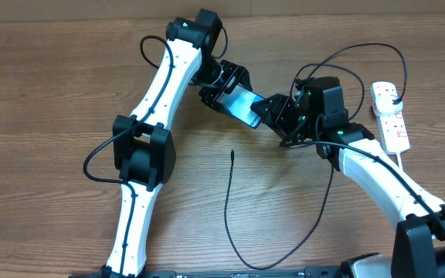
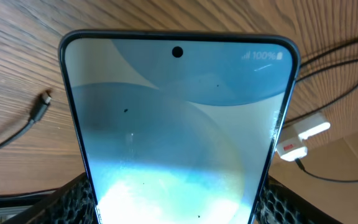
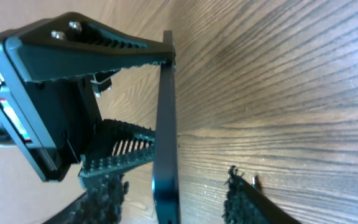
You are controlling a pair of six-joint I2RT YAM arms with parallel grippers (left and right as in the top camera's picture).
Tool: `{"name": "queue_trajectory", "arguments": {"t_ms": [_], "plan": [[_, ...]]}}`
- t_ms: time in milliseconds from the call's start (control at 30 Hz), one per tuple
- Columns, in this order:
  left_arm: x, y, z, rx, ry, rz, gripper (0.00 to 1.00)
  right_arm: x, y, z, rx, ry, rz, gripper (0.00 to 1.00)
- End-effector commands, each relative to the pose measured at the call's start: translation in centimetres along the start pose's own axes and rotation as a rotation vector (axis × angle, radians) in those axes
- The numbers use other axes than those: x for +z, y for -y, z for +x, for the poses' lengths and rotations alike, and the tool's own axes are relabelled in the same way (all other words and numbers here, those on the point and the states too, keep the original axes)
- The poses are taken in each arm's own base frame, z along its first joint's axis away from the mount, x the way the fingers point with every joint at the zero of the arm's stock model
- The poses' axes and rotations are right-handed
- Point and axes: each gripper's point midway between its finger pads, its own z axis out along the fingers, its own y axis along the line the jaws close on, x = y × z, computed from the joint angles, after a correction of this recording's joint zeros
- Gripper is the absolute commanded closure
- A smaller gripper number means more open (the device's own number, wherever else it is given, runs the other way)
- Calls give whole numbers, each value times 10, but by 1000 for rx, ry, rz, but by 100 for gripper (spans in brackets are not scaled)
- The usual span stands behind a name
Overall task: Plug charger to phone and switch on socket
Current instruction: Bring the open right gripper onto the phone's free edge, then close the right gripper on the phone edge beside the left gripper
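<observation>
The phone (image 1: pixel 240 103), light-blue screen lit, is held off the table between both arms. My left gripper (image 1: pixel 221 91) is shut on its long edges; the screen fills the left wrist view (image 2: pixel 179 124). My right gripper (image 1: pixel 273 114) is open, its fingers straddling the phone's other end with gaps on both sides; that view shows the phone edge-on (image 3: pixel 165 143). The charger's connector tip (image 1: pixel 232 153) lies loose on the table below the phone, also in the left wrist view (image 2: pixel 43 102). The white socket strip (image 1: pixel 391 116) lies at the far right, with a black cable at its far end.
The thin black cable (image 1: pixel 227 224) runs from the tip toward the front edge, loops and climbs back under the right arm. The strip's white cord (image 1: pixel 402 160) runs toward the front right. The strip also shows in the left wrist view (image 2: pixel 300 138).
</observation>
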Motion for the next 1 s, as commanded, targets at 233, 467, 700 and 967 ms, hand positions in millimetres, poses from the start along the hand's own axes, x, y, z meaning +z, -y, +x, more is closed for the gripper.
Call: {"name": "queue_trajectory", "arguments": {"t_ms": [233,467,700,967], "plan": [[6,17,35,24,-83,40,96,0,-1,-6,-64,27,19,47],[12,22,47,36,-108,49,96,0,7,-9,-68,47,60,48],[13,24,57,43,-148,55,96,-1,15,-14,-63,77,99,53],[14,24,58,44,-150,54,96,-1,18,-17,-81,93,116,58]]}}
